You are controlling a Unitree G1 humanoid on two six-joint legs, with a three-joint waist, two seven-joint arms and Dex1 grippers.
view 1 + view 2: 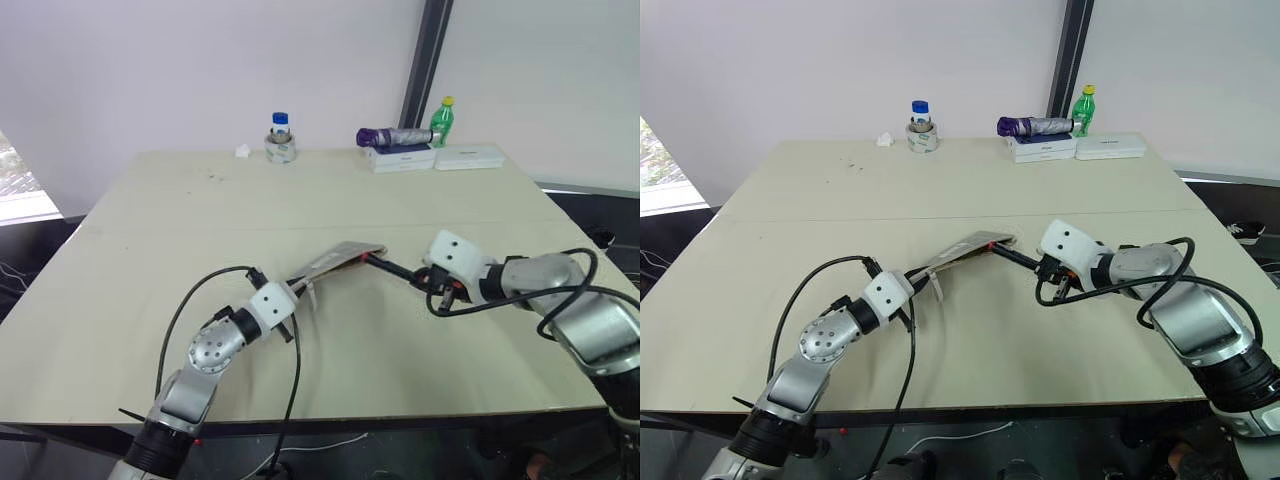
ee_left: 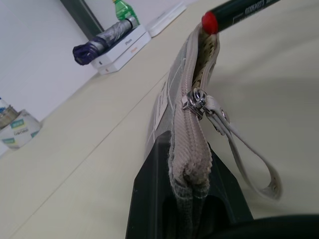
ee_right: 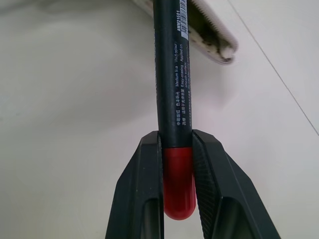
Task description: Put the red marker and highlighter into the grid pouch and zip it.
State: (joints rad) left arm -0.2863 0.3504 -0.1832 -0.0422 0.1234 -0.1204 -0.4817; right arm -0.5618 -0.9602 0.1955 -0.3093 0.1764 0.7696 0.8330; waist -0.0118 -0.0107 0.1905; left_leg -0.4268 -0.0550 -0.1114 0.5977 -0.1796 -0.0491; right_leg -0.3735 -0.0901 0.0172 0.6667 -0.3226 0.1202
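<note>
Marker at pouch mouth, both hands engaged.

Grid pouch (image 1: 335, 260): raised off the tabletop (image 1: 150, 240), one end pinched in the left hand (image 1: 290, 298), zip (image 2: 198, 96) partly open, strap hanging loose. Red marker (image 3: 172, 74): clamped between the right hand's (image 3: 178, 164) fingers by its red end, dark barrel reaching to the pouch's open end, tip at the opening. Far from the pouch, at the tabletop's back edge: tape roll, bottles, white boxes, folded umbrella.

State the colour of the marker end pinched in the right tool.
Red, below a black barrel; the red marker shows best in the right wrist view.
</note>
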